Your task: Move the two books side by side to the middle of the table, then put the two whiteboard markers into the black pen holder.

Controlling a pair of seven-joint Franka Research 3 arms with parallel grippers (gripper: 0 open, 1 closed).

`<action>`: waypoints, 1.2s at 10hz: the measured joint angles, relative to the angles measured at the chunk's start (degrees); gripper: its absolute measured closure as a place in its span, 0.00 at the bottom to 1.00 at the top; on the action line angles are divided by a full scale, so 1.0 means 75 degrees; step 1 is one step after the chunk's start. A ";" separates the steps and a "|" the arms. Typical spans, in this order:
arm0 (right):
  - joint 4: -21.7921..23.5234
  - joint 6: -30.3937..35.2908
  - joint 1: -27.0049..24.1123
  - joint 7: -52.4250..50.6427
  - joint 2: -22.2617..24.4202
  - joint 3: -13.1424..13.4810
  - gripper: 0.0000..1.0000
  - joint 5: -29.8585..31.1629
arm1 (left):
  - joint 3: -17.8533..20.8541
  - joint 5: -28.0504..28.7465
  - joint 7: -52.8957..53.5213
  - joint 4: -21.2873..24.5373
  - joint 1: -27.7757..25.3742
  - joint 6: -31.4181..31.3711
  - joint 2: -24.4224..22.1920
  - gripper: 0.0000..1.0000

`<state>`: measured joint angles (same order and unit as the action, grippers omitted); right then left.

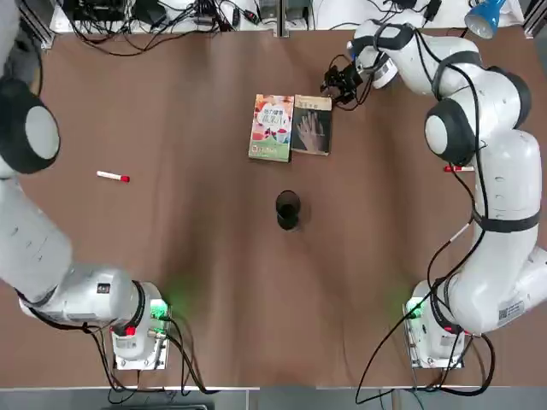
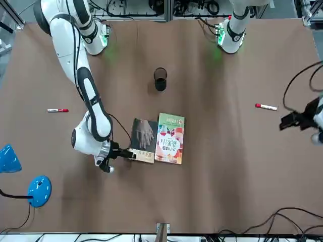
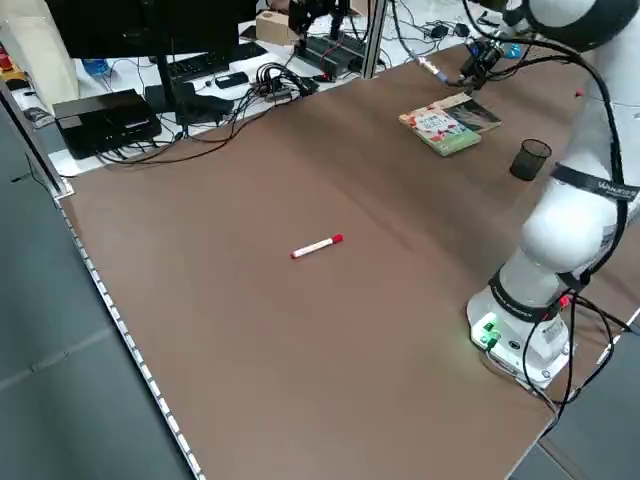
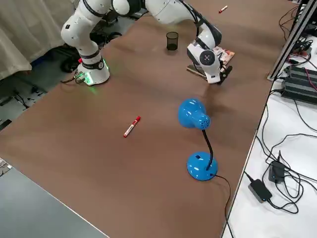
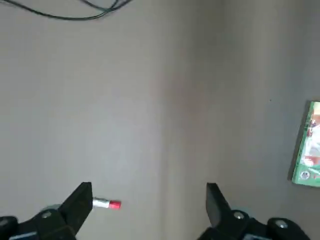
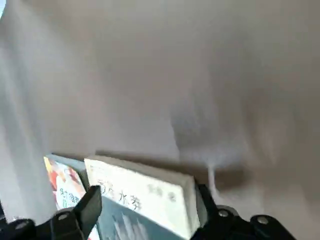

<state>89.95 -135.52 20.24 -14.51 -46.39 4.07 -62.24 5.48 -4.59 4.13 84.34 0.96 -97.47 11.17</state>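
Note:
The two books lie side by side mid-table: a colourful one (image 1: 272, 128) and a dark grey one (image 1: 312, 125) with a pale hand. My right gripper (image 1: 336, 85) sits low at the grey book's (image 6: 145, 192) right edge, open, its fingers either side of that edge. The black pen holder (image 1: 288, 209) stands just nearer than the books. One red-capped whiteboard marker (image 1: 113, 177) lies on the left, the other (image 1: 458, 169) on the right, partly under the right arm. My left gripper (image 5: 150, 197) hovers open high above the left marker (image 5: 107, 203).
A blue desk lamp (image 4: 195, 116) stands at the far right corner of the brown table (image 1: 205, 282). Cables and black boxes (image 3: 105, 115) lie beyond the far edge. The arm bases (image 1: 137, 329) stand along the near edge.

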 joint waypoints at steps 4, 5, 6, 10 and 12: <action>0.0151 0.0070 -0.0056 -0.0309 0.0116 0.0736 0.01 0.0024 | -0.0687 0.0088 -0.0545 0.0799 -0.0300 0.0046 -0.1014 0.01; 0.0278 0.0224 -0.0051 -0.0379 0.0289 0.0942 0.01 0.0125 | -0.0762 0.0189 -0.0546 0.1042 -0.0365 0.0046 -0.1216 0.01; 0.0427 0.0471 -0.0052 -0.0400 0.0575 0.1226 0.01 0.0442 | -0.0792 0.0335 -0.0546 0.1279 -0.0367 0.0046 -0.1424 0.01; 0.0901 0.2075 -0.0089 -0.0423 0.1980 0.2463 0.01 0.2632 | -0.0792 0.0486 0.0154 0.2198 -0.0426 -0.0085 -0.1796 0.02; 0.1005 0.3018 -0.0115 -0.0672 0.2274 0.3080 0.01 0.3223 | -0.0486 0.0489 0.0972 0.2675 -0.0593 -0.0523 -0.1791 0.02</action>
<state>97.49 -112.88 19.38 -19.55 -29.34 27.17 -38.07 1.83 -0.93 11.42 104.40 -3.48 -101.39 -2.26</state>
